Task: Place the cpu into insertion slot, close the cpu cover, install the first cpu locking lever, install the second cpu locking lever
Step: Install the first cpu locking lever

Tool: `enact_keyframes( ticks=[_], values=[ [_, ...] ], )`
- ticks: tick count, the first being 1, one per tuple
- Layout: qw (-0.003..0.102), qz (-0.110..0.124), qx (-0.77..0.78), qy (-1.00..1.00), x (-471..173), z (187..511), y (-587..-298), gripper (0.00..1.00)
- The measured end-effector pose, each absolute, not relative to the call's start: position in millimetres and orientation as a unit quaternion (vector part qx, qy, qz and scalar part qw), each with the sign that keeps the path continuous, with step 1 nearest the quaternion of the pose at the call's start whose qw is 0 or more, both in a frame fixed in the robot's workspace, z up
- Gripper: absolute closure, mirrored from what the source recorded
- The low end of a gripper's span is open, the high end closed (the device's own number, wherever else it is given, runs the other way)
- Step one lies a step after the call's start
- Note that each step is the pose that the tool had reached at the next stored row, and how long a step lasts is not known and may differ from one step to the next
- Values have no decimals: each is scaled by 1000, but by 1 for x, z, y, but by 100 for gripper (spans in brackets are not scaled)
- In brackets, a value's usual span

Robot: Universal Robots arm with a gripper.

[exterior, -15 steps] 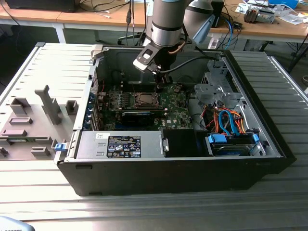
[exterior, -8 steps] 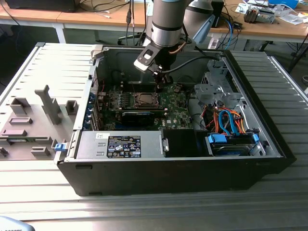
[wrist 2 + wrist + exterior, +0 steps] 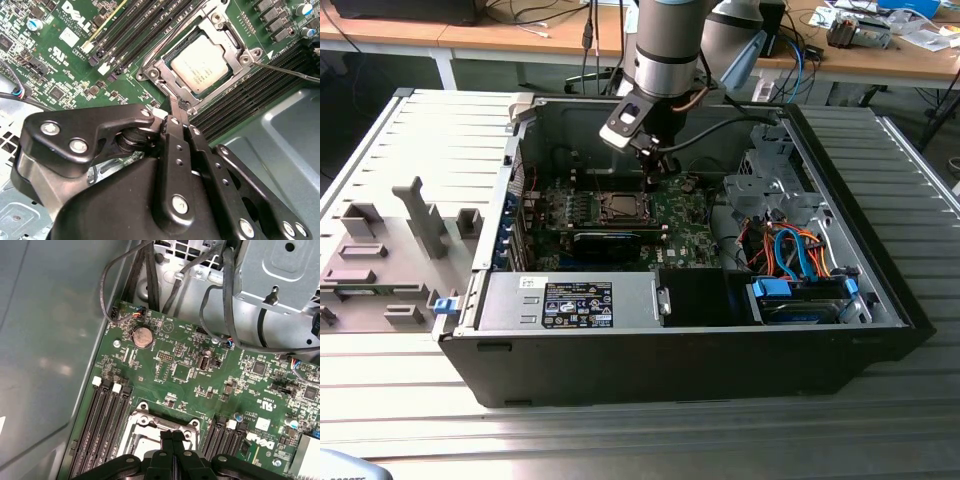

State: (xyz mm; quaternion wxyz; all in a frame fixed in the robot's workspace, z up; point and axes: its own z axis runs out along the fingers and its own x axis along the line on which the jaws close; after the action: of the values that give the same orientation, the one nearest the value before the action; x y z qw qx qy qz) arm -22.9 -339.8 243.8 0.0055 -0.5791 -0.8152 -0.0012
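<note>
The pincer (image 3: 178, 111), pressed together, sits at the edge of the cpu cover (image 3: 160, 65) (closed over the cpu (image 3: 202, 62)).

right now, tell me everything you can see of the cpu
The cpu is a small, flat, square chip with a dull silvery-grey metal top carrying faint print. It lies level in the insertion slot on the green motherboard. The silvery frame of the cpu cover lies around its edges, so its top shows through the window. Black memory slots run on both sides. The tool, fingers shut, is at the cover's edge, clear of the chip's top.
</note>
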Motion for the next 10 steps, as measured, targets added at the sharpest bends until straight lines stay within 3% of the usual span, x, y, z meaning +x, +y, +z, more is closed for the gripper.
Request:
enact_keyframes(
  ticks=[10],
  values=[
    [5, -1, -564, -825, -23, 244, -340, 89]
  ],
)
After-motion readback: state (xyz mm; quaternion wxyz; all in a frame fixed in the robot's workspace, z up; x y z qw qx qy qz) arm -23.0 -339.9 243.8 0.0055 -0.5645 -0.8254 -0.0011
